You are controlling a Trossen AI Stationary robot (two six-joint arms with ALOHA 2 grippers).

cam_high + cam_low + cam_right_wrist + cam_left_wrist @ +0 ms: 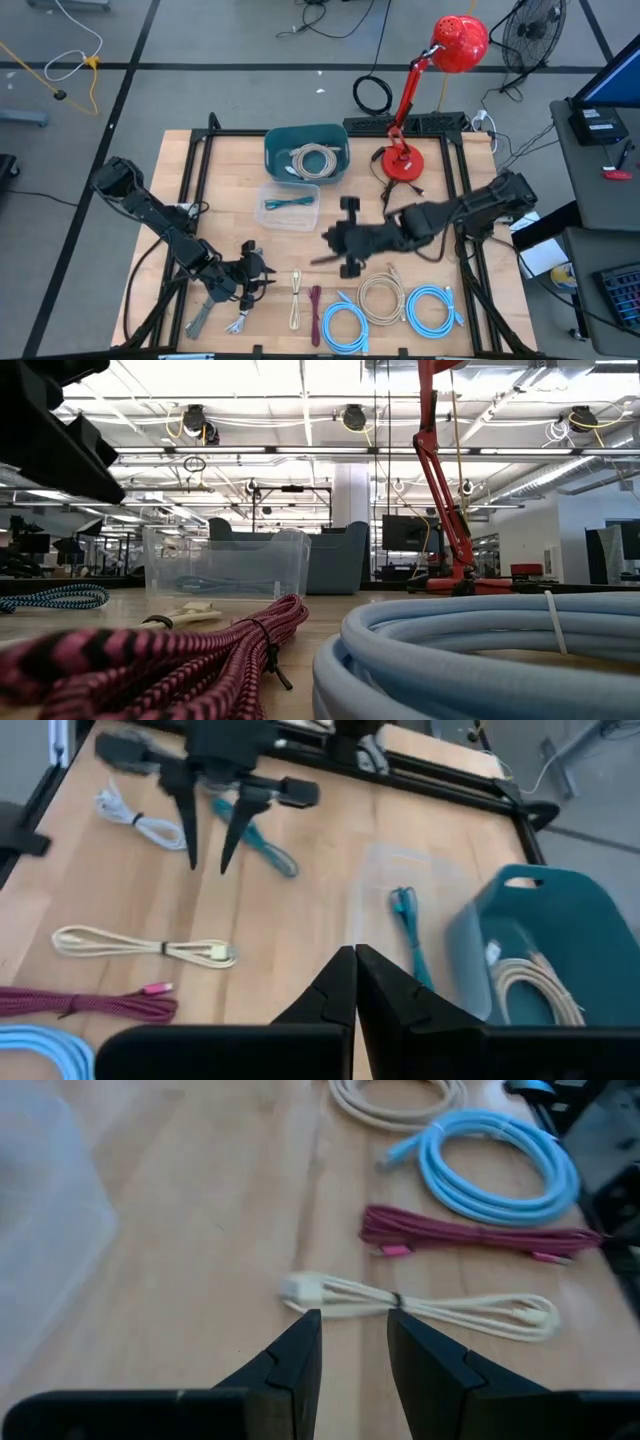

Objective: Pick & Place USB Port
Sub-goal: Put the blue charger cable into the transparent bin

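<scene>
A thin cream USB cable [420, 1302] lies flat on the wooden table near its front edge, next to a maroon cable [470, 1238]. My left gripper [352, 1318] hovers open just short of the cream cable, both fingers toward its back end, touching nothing; the high view shows this gripper [255, 270] left of that cable [296, 300]. My right gripper [354, 952] is shut and empty, up above the table's middle [325, 258], short of the clear container [420, 910].
A clear container [288, 205] holds a teal cable. A teal bin [306, 153] behind it holds a beige coil. Two blue coils [345, 325] [432, 305] and a beige coil [380, 298] lie along the front edge. A red lamp [405, 160] stands at the back.
</scene>
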